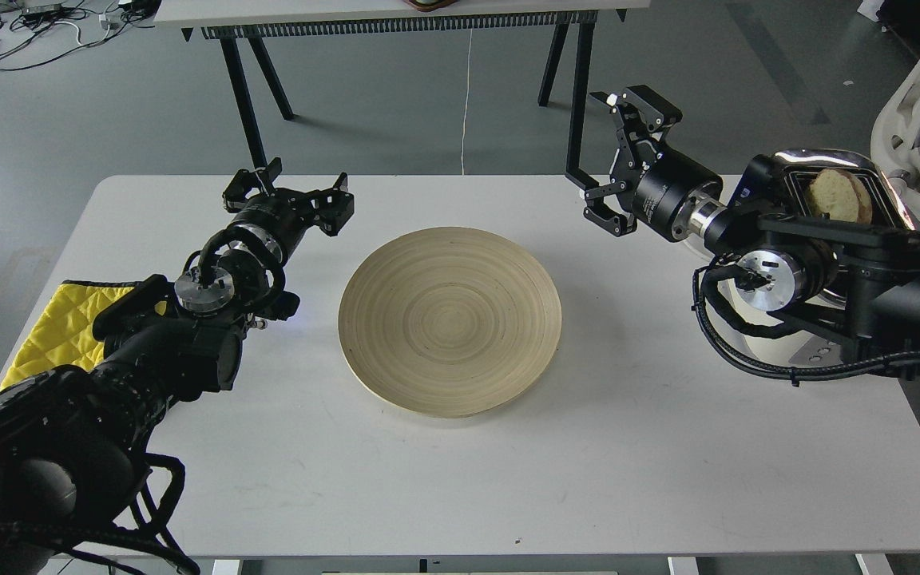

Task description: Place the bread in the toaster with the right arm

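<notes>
The bread point(837, 196) stands upright in a slot of the toaster point(819, 160) at the table's right end; my right arm hides most of the toaster's body. My right gripper point(605, 160) is open and empty, held above the table's back edge, well left of the toaster and right of the plate. My left gripper point(288, 192) is open and empty over the table's back left.
A round bamboo plate point(450, 319) lies bare at the table's middle. A yellow quilted cloth point(57, 327) lies at the left edge under my left arm. The toaster's white cord point(668, 216) runs off the back edge. A white chair point(919, 96) stands at far right.
</notes>
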Available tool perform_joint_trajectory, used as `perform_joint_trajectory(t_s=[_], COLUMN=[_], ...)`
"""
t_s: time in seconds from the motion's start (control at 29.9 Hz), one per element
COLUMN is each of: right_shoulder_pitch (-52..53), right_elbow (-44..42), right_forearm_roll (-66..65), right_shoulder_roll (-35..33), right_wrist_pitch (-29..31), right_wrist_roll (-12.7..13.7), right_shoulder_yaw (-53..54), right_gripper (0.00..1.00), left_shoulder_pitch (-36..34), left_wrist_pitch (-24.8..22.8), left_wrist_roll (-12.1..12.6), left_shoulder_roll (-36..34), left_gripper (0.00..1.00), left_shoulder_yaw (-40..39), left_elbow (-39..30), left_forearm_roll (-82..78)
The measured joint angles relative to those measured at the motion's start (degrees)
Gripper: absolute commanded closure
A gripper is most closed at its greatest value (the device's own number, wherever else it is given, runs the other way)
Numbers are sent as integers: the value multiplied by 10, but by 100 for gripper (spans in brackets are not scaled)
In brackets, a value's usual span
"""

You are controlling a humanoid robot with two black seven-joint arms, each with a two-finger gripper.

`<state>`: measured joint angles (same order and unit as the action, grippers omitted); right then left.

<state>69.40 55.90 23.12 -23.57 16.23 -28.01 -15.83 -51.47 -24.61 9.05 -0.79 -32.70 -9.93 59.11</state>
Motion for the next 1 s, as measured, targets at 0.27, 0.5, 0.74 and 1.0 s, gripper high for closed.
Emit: perform_joint_trajectory(t_s=[0.27, 0.5, 0.74, 1.0], right_shoulder_pitch=[-47, -69, -80, -80], right_elbow=[-102, -144, -169, -185], right_forearm_roll=[6, 0, -12, -5], right_shoulder_roll=[30, 39, 40, 59], right_wrist_pitch=[116, 118, 118, 118], right_wrist_roll=[0, 0, 0, 0], right_shoulder_yaw=[-4, -9, -9, 17], right_gripper=[1, 1, 1, 1], left_shoulder_pitch=[0, 0, 0, 0], left_wrist_pitch=[0, 0, 0, 0], left_wrist_roll=[0, 0, 0, 0], left_shoulder_roll=[0, 0, 0, 0], left_gripper=[0, 0, 0, 0], left_shoulder_yaw=[0, 0, 0, 0], left_elbow=[0, 0, 0, 0], left_forearm_roll=[0, 0, 0, 0])
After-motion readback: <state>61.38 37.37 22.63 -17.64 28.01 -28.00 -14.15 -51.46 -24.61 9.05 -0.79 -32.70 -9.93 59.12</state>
